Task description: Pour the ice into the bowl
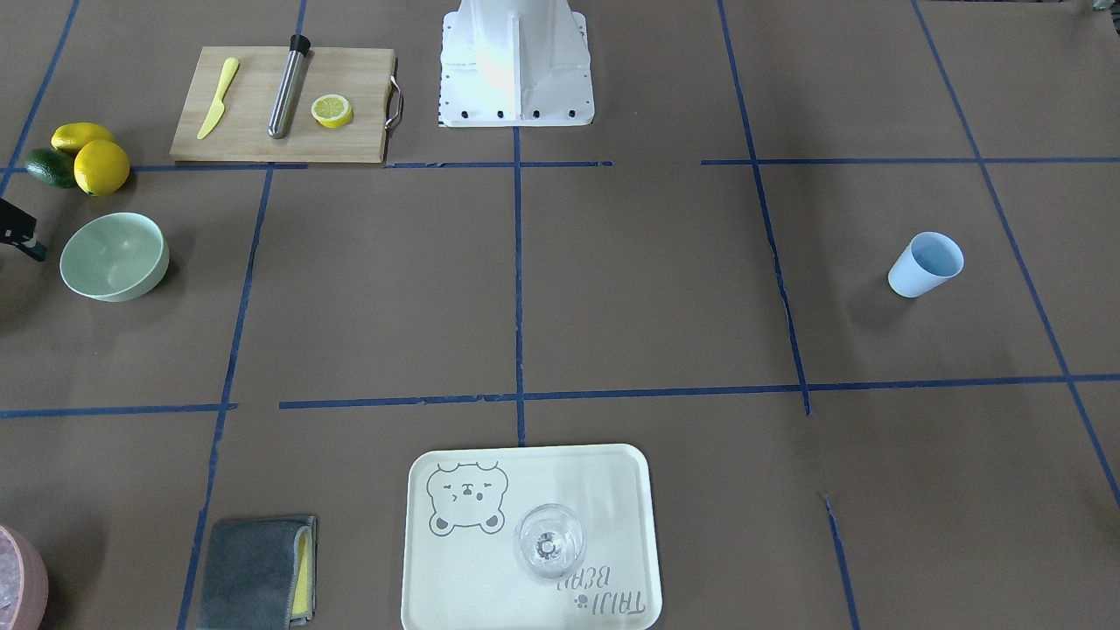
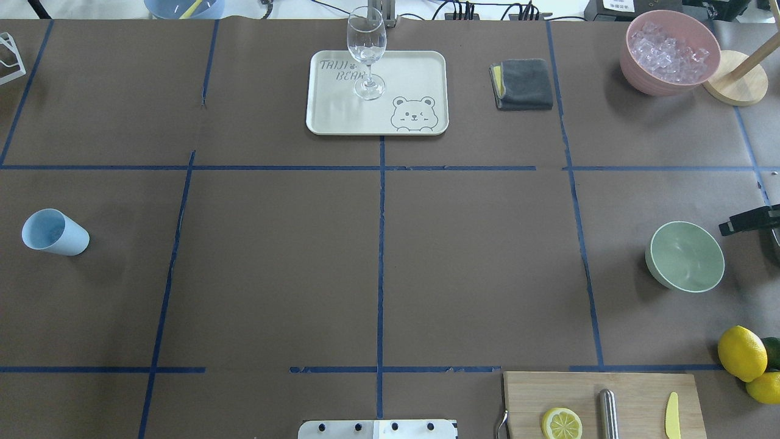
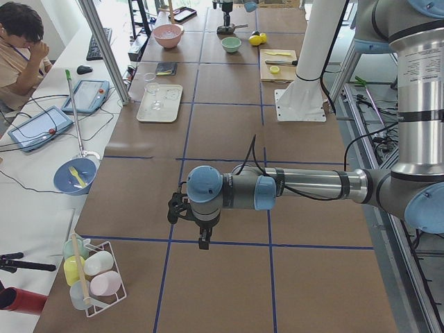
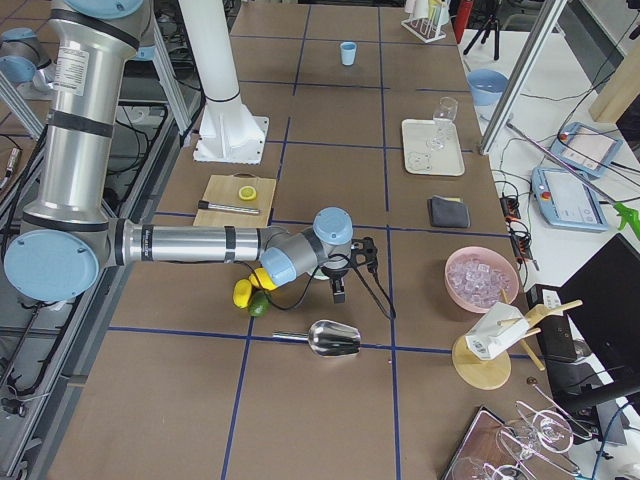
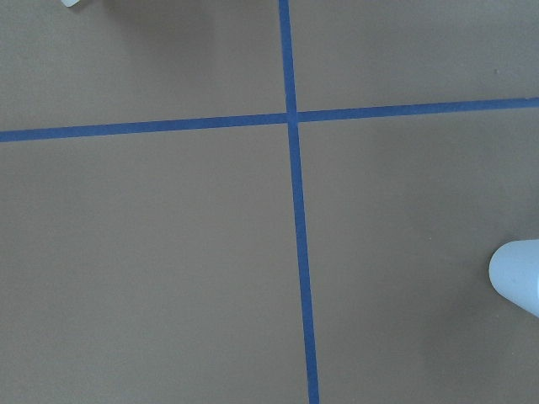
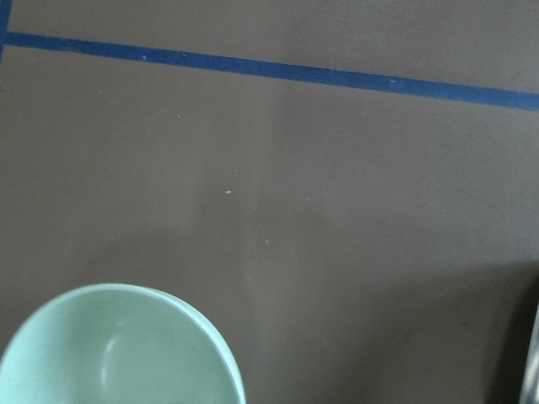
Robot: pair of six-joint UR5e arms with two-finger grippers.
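The pale mint-green bowl [image 2: 685, 256] stands upright and empty at the table's right end; it also shows in the front view [image 1: 114, 256] and the right wrist view [image 6: 118, 353]. No ice shows in it or in the visible inside of the light blue cup [image 2: 53, 232], which stands at the left end. My right gripper [image 2: 748, 221] hovers just beyond the bowl at the frame edge, only partly seen; I cannot tell if it is open. My left gripper [image 3: 184, 211] shows only in the left side view, past the cup; I cannot tell its state.
A pink container [image 2: 670, 52] of whitish glassy chunks stands far right, beside a wooden stand [image 2: 734, 85]. A metal scoop [image 4: 330, 340] lies near the right arm. There are also a tray [image 2: 329, 116] with a wine glass [image 2: 367, 52], a grey cloth [image 2: 522, 84], a cutting board [image 2: 634, 390] and lemons [image 2: 742, 352].
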